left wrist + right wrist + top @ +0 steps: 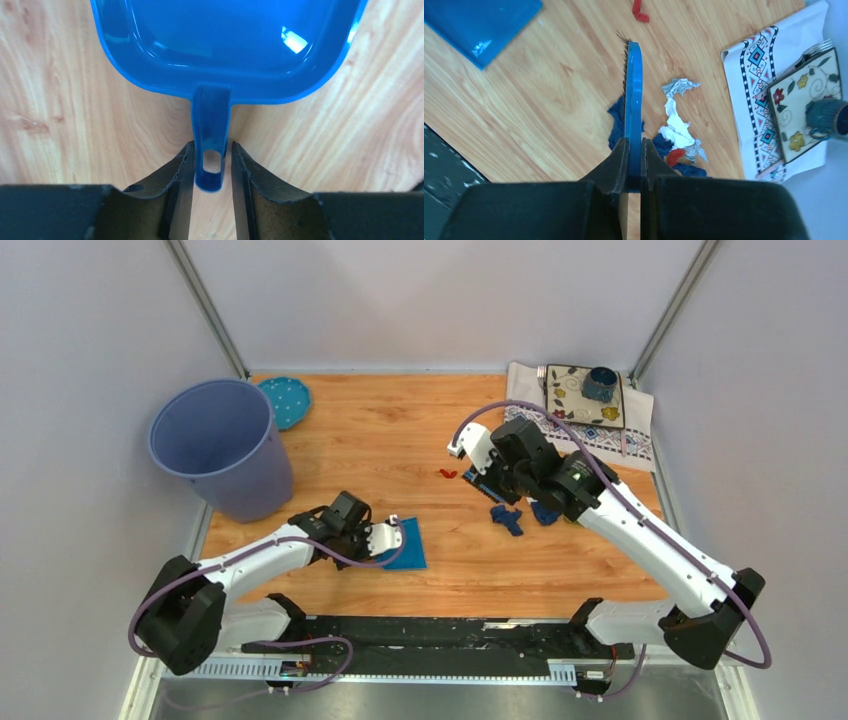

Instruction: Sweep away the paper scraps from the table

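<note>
You had bare table (400,430) between dustpan (405,543) and scraps (510,518). Scraps lay beside the brush (634,100) your right gripper (634,145) clamped. Your left gripper (212,150) straddled the dustpan's handle, grip unclear.

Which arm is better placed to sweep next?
Right. The right pincer is shut on the brush at the paper scraps; the left pincer sits open around the dustpan handle, away from them.

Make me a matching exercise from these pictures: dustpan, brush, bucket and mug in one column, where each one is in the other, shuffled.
1 dustpan
2 brush
3 bucket
4 mug

A on the patterned tray
B clamped in the right gripper
C standing at the left edge of the table
D flat on the table, handle within the left gripper

Pairs: 1-D, 2-B, 3-C, 4-A
</note>
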Robot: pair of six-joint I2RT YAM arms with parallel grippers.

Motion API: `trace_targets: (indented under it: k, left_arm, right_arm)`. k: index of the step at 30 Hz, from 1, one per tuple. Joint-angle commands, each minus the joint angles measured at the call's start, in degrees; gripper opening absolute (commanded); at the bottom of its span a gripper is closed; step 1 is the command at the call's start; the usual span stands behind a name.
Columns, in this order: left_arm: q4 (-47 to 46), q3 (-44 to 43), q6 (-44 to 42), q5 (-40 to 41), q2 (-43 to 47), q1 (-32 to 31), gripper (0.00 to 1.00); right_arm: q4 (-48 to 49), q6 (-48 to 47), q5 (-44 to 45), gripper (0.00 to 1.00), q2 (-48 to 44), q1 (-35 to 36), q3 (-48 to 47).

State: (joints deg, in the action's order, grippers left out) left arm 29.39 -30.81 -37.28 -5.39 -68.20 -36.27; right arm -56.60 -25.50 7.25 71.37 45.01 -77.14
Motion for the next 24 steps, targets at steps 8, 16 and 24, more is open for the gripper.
trace_targets:
  k: [8,16,24]
  left_arm:
    - [15.0,0.0,-1.0,-6.0,4.8,0.6,0.51]
    - [9.6,5.9,-1.4,-13.9,10.3,3.6,0.56]
    - [3.8,7.6,2.3,-12.3,7.9,3.8,0.56]
  right_arm:
    - [10.2,44.1,-13.1,0.0,8.0,-11.1,-6.3]
    - [15.4,52.5,-25.9,0.0,26.3,-14.5,-17.4]
    - [17.1,56.5,-29.0,0.0,37.4,-22.9,-20.2]
